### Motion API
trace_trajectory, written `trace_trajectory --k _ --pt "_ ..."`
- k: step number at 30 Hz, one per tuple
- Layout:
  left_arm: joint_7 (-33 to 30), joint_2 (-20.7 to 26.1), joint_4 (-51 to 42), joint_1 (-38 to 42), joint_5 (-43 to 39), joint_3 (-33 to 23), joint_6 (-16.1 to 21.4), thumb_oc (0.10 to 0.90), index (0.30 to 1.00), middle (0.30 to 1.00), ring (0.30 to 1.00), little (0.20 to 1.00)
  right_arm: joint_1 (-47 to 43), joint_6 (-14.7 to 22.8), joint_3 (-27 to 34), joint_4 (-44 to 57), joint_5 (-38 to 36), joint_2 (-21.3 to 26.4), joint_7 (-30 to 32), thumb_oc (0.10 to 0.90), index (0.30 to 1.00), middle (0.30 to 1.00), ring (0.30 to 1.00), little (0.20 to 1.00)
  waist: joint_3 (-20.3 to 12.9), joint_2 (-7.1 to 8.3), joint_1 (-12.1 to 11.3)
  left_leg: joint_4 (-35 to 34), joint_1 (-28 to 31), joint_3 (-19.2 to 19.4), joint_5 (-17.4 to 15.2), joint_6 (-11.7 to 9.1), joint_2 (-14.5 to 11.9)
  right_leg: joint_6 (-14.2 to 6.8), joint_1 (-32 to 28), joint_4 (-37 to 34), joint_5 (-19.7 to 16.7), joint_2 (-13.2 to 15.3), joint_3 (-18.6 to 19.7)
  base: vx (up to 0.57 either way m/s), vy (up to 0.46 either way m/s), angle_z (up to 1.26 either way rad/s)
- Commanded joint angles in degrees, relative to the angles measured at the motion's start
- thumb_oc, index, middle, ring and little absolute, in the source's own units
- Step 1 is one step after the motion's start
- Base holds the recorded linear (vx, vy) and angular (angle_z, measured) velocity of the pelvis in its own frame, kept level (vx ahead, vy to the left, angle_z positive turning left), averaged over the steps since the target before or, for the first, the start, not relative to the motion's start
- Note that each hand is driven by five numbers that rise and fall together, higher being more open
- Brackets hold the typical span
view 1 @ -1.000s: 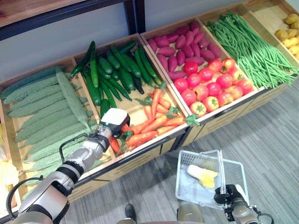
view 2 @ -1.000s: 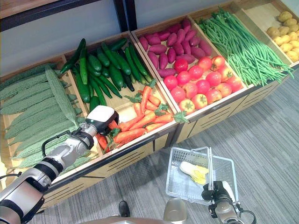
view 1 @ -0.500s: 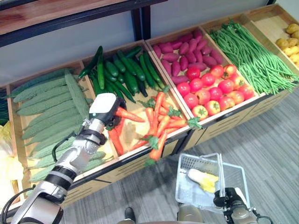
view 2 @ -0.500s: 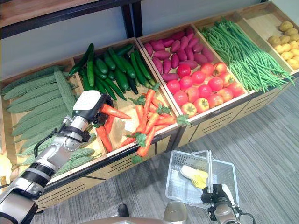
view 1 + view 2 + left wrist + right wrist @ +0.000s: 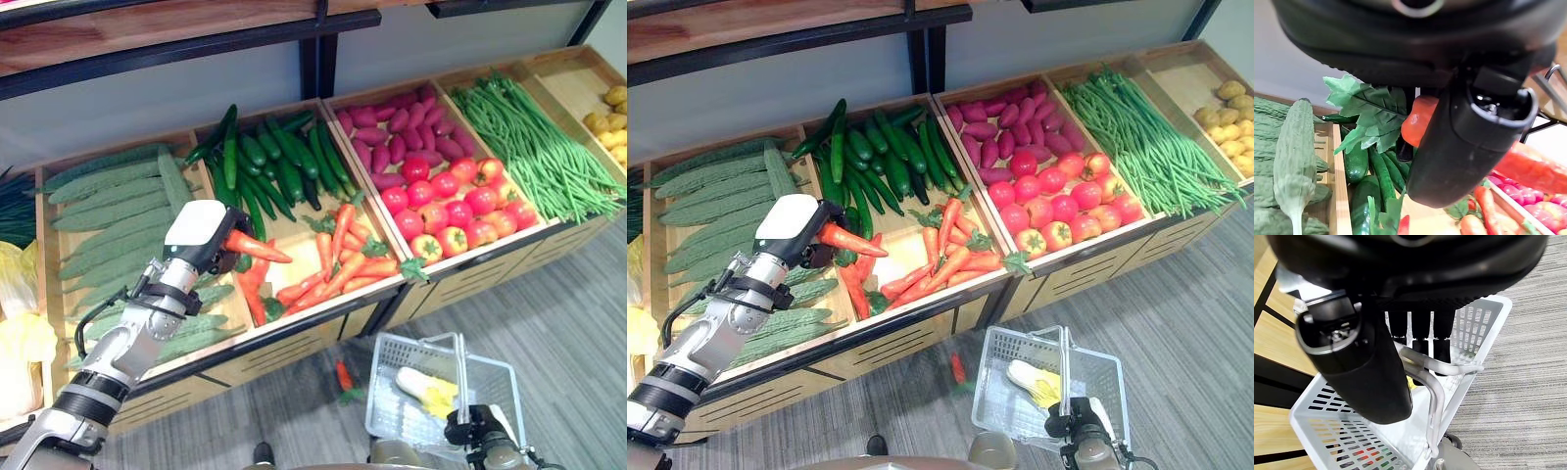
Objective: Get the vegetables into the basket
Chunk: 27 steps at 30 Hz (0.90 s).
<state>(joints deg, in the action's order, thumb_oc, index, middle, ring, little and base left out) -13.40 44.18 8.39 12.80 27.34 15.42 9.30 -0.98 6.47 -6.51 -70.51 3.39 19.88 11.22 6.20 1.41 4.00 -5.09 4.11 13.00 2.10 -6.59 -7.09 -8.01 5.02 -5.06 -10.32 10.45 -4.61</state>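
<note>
A carrot (image 5: pixel 257 247) is held in the curled fingers of the left hand (image 5: pixel 199 235) above the carrot bin (image 5: pixel 294 227), gripped near its leafy top with the tapered tip pointing toward the right. It is judged to be light, stiff and somewhat smooth, so a grip around the thick end should be preferred over the soft leaves (image 5: pixel 1367 111). The basket (image 5: pixel 443 397) is carried low by its handle (image 5: pixel 1432 396), around which the right hand (image 5: pixel 1415 328) is closed; a second carrot (image 5: pixel 343 376) lies on the floor beside it.
</note>
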Motion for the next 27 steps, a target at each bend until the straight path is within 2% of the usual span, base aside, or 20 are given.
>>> trace_trajectory --k 1,5,13,19,20,23,24,25,27 --pt "-0.09 1.66 -6.25 5.80 -11.88 -6.42 6.63 0.400 0.300 0.300 0.300 0.300 1.41 1.30 -0.30 -0.88 -0.55 1.99 0.42 0.400 0.300 0.300 0.300 0.300 -3.55 1.83 0.78 0.09 -0.97 -2.62 -2.22 0.03 -0.41 -5.52 -0.92 0.06 0.01 6.56 -3.44 0.00 0.000 0.00" --pt "1.03 1.84 -8.50 4.73 -16.32 -7.05 8.04 0.400 0.300 0.300 0.300 0.300 1.70 1.60 -0.20 -0.56 -0.77 1.82 -0.19 0.400 0.300 0.300 0.300 0.300 -3.83 2.13 0.68 0.09 -0.65 -2.77 -2.43 0.14 -0.32 -5.58 -1.37 0.06 0.14 6.61 -3.58 0.01 0.004 0.01" --pt "3.91 6.05 -13.99 1.34 -17.52 -7.63 8.90 0.400 0.300 0.300 0.300 0.300 2.55 1.73 0.80 -0.97 -1.60 1.50 -0.66 0.400 0.300 0.300 0.300 0.300 -4.22 3.04 0.17 0.19 0.49 -3.54 -2.99 0.78 0.25 -5.80 -3.21 0.06 0.46 6.98 -4.18 0.03 0.037 0.06" --pt "5.52 9.41 -16.84 1.08 -18.72 -6.29 9.81 0.400 0.300 0.300 0.300 0.300 2.49 1.44 2.22 -0.89 -2.23 1.63 -0.67 0.400 0.300 0.300 0.300 0.300 -2.82 4.59 -0.44 7.60 -1.27 -3.87 -6.68 2.34 1.94 -6.48 -3.58 2.49 -1.35 8.71 -3.76 -0.03 0.097 0.02" --pt "5.58 9.65 -16.91 1.28 -18.73 -5.87 9.83 0.400 0.300 0.300 0.300 0.300 2.63 1.37 2.33 -0.90 -2.35 1.61 -0.59 0.400 0.300 0.300 0.300 0.300 -2.76 4.72 -0.21 7.76 -1.21 -3.74 -7.02 2.66 2.36 -6.70 -3.31 2.85 -2.16 9.07 -3.43 -0.09 0.185 -0.02" --pt "5.89 10.39 -17.22 2.38 -18.05 -4.31 10.73 0.400 0.300 0.300 0.300 0.300 3.64 1.39 2.83 -0.10 -2.62 1.51 -0.76 0.400 0.300 0.300 0.300 0.300 -2.49 5.28 0.98 5.85 -1.25 -2.46 -6.44 4.33 5.72 -6.99 0.74 3.21 -11.53 11.36 0.12 -0.17 0.224 -0.06" --pt "5.79 10.74 -17.08 2.21 -17.96 -4.66 10.91 0.400 0.300 0.300 0.300 0.300 3.69 1.46 2.86 0.50 -2.89 1.17 -0.70 0.400 0.300 0.300 0.300 0.300 -2.01 4.97 1.27 5.10 -1.82 -1.48 -5.74 4.86 6.11 -6.99 2.84 3.04 -12.55 12.00 0.21 -0.20 0.172 -0.25" --pt "5.78 10.74 -17.06 2.17 -17.95 -4.69 10.95 0.400 0.300 0.300 0.300 0.300 3.70 1.44 2.83 0.53 -2.89 1.17 -0.70 0.400 0.300 0.300 0.300 0.300 -2.13 4.99 1.14 4.98 -1.86 -1.30 -5.70 4.88 6.14 -6.99 3.12 3.14 -12.54 11.99 0.44 -0.21 0.159 -0.86" --pt "5.85 11.16 -17.89 0.04 -17.86 -6.88 10.74 0.400 0.300 0.300 0.300 0.300 3.97 1.60 3.04 0.15 -2.87 1.02 -0.72 0.400 0.300 0.300 0.300 0.300 -1.14 3.53 -0.41 4.44 -2.57 1.32 -5.12 6.03 5.77 -6.41 1.99 8.84 -4.86 12.06 -6.69 -0.23 0.172 -1.15"
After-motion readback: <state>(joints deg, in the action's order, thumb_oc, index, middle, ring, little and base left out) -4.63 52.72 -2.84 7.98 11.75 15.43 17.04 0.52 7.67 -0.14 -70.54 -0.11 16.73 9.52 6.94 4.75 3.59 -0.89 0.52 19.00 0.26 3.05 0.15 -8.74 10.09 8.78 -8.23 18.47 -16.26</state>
